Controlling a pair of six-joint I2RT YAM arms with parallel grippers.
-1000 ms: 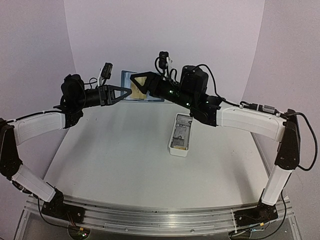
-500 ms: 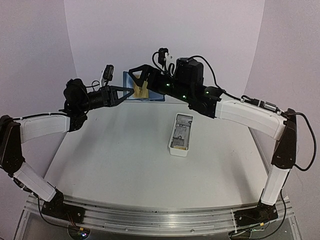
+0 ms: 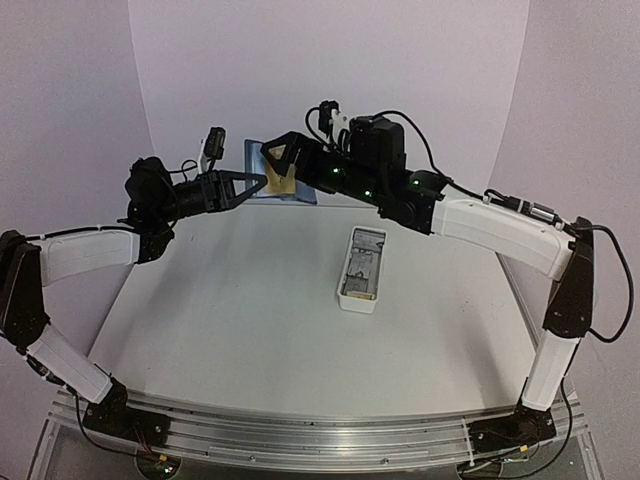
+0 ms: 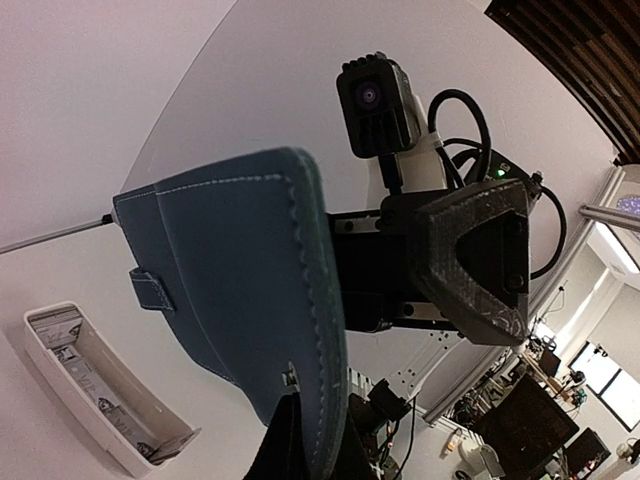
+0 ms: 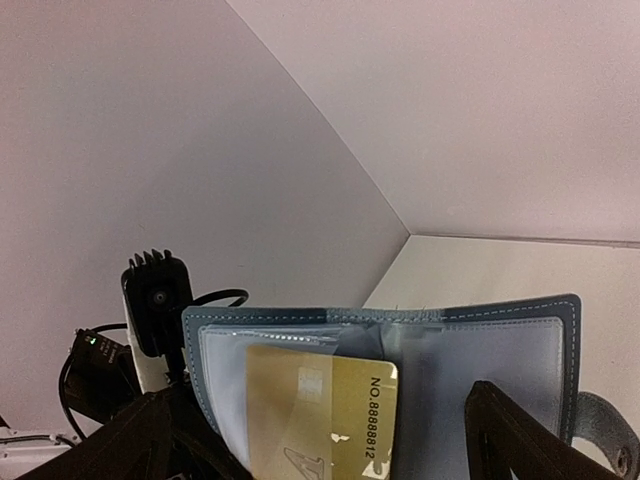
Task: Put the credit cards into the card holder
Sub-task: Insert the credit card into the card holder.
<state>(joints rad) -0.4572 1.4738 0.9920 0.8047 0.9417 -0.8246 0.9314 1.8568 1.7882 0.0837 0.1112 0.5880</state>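
Observation:
My left gripper is shut on one edge of the blue card holder, holding it open and upright above the far part of the table. In the left wrist view its fingers pinch the holder's stitched cover. A gold credit card sits partly inside the holder's clear left pocket, with its numbered edge sticking out. My right gripper faces the holder's inside. It is open, its fingers wide on either side of the card and not touching it.
A long white tray with pale cards in it lies on the table right of centre, also seen as the tray below the holder. The back wall stands close behind both grippers.
The right gripper's jaws spread wider beside the gold card, which stays in the pocket. Both arms shifted slightly, and the left still holds the holder.

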